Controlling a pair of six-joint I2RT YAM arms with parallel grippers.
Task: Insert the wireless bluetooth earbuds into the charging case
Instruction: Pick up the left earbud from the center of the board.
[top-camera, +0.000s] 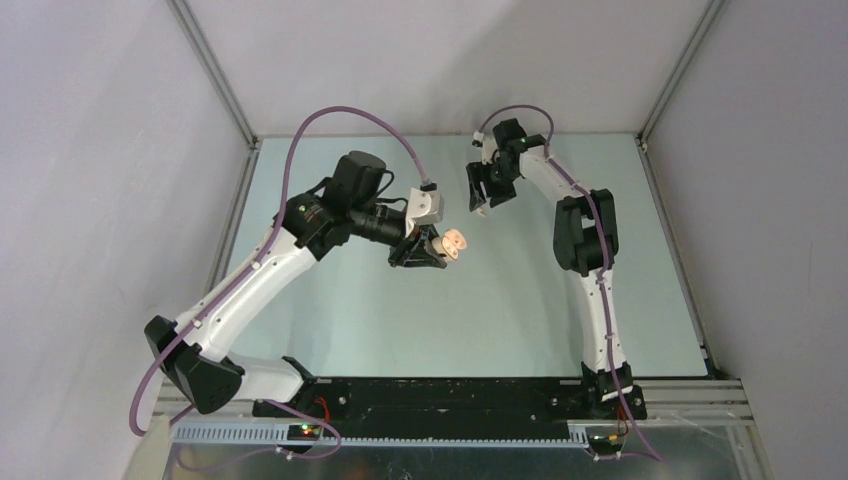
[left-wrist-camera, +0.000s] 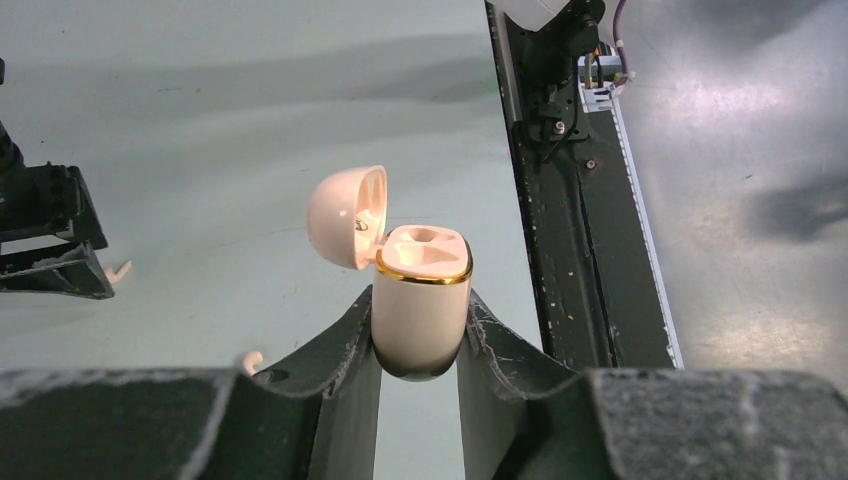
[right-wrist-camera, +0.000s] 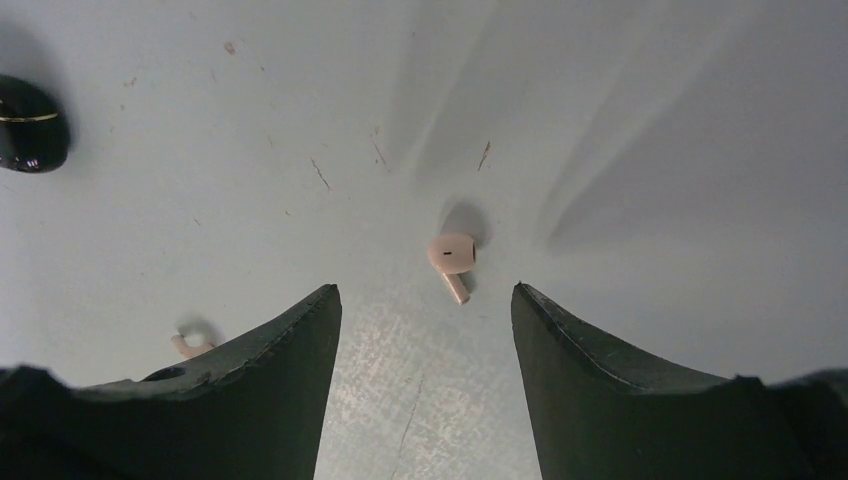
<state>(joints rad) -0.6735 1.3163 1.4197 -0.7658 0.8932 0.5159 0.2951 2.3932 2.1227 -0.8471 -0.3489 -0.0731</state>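
Pale pink-beige earbud (right-wrist-camera: 452, 262) on its side on the table (right-wrist-camera: 620, 150), far of centre. Smooth, glossy plastic; rounded bean-like head with one dark dot, short stubby stem. Just off the tips of the right gripper (right-wrist-camera: 425, 300), touching neither finger. Second earbud (right-wrist-camera: 190, 345) of the same colour nearby on the table, half hidden behind the edge of one finger. Both seen as tiny pale hooks in the left wrist view too.

Right gripper's jaws well apart, with nothing between them. Fingers dark, matte and wedge-shaped, with rough, chipped edges.

Charging case (left-wrist-camera: 420, 330) clear of the table near its middle, pinched at the lower body by the left gripper (left-wrist-camera: 420, 298), jaws closed tight on both sides. Upright, egg-smooth, cream-beige, with a thin gold rim round the mouth. Lid hinged back to one side, shiny and domed; two moulded wells in the body, both bare.

Black case (right-wrist-camera: 28, 125), glossy and pebble-shaped with a fine gold line, shut, well apart from the earbuds at the edge of the right wrist view.

Table pale grey-green, matte, flecked with small brown marks and fine scratches, soft arm shadows across it. Black base rail (top-camera: 450, 395) along the near edge. Plain whitish walls on three sides, aluminium frame posts (top-camera: 215, 75) in the far corners.
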